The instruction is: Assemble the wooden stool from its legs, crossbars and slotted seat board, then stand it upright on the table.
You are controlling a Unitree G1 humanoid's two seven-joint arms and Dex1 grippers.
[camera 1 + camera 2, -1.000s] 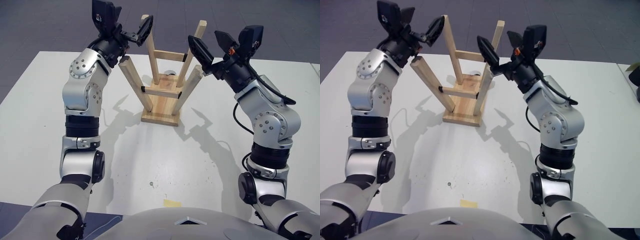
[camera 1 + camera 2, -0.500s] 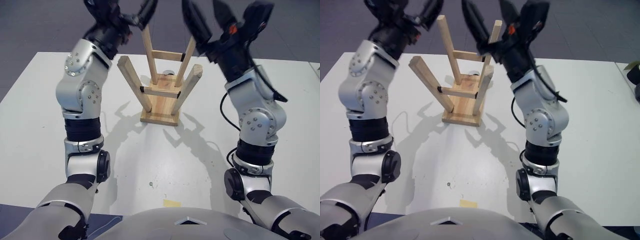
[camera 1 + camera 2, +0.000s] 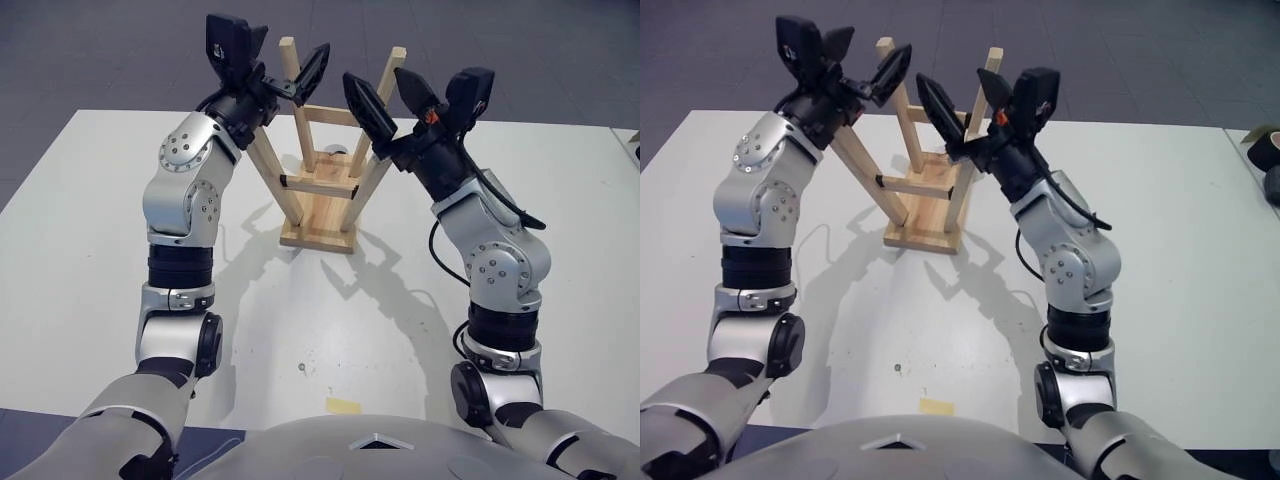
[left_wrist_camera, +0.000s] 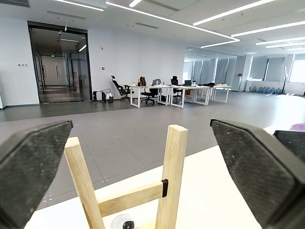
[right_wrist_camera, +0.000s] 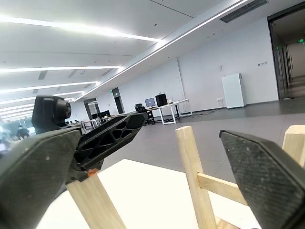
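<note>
Pale wooden stool [image 3: 320, 186] sits upside down near the far middle of the white rectangular table [image 3: 90, 210]. Its rectangular seat board [image 3: 318, 228] lies flat on the tabletop. The four legs [image 3: 270, 165] splay upward and are joined by crossbars [image 3: 335, 113].

Left gripper [image 3: 285, 70] is raised over the stool's left side. Its black fingers [image 4: 33, 167] are spread wide and hold nothing. In the eye views the tip of the far left leg [image 3: 291, 55] sits between them. The left wrist view shows two leg tops and a crossbar [image 4: 128, 200] framed in the gap. Cannot tell whether there is contact.

Right gripper [image 3: 392, 95] is raised over the stool's right side, pads [image 5: 257, 176] also wide apart and holding nothing. The far right leg [image 3: 393, 68] rises outside them.

Small yellow scrap [image 3: 343, 405] lies near the table's front edge, well apart from the stool.
</note>
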